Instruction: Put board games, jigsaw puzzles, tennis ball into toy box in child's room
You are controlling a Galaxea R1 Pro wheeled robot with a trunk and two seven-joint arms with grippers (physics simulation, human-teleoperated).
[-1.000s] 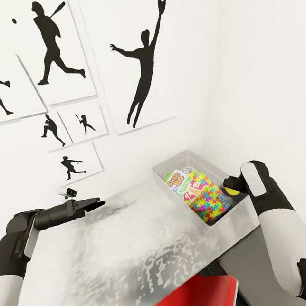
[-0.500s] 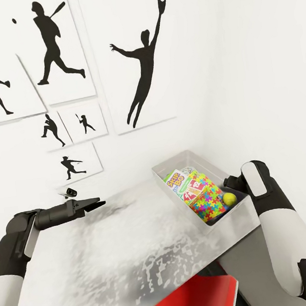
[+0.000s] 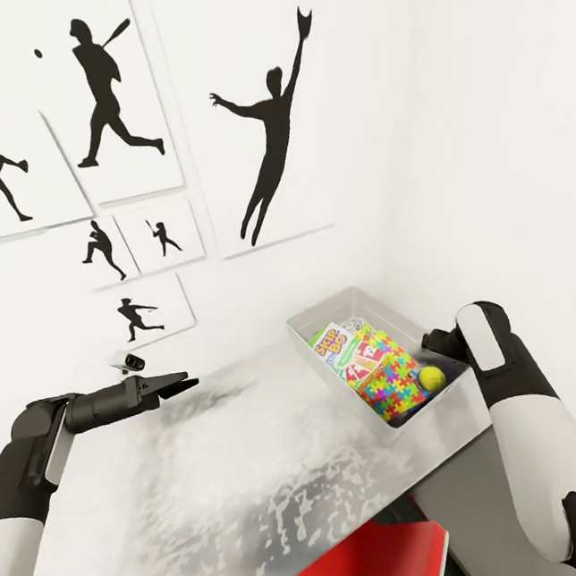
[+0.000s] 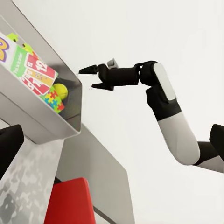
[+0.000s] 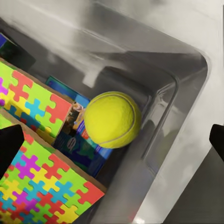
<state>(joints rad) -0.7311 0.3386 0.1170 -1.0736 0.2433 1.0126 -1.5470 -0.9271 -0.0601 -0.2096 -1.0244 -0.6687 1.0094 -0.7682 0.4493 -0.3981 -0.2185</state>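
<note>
- A flat red thing [image 3: 367,562] with rounded corners sits nearest, under the edge of the pale, mottled grey surface [image 3: 212,477].
- The left claw [image 3: 184,384] hangs over the surface, well apart from the bin; its fingers stand apart and empty.
- The shallow grey bin [image 3: 323,312] with sloping walls stands at the surface's right end.
- In it lie a "SKIP-BO" box [image 3: 333,344], bright puzzle boards [image 5: 32,186] and the fuzzy yellow-green ball [image 5: 112,119], against a bin wall.
- The right claw [image 4: 94,77], fingers apart and empty, hovers just above the bin.
- Black ballplayer silhouettes [image 3: 269,137] hang on the white wall.

Yellow-green tennis ball [image 5: 112,120], multicoloured jigsaw puzzles [image 5: 32,168]
</note>
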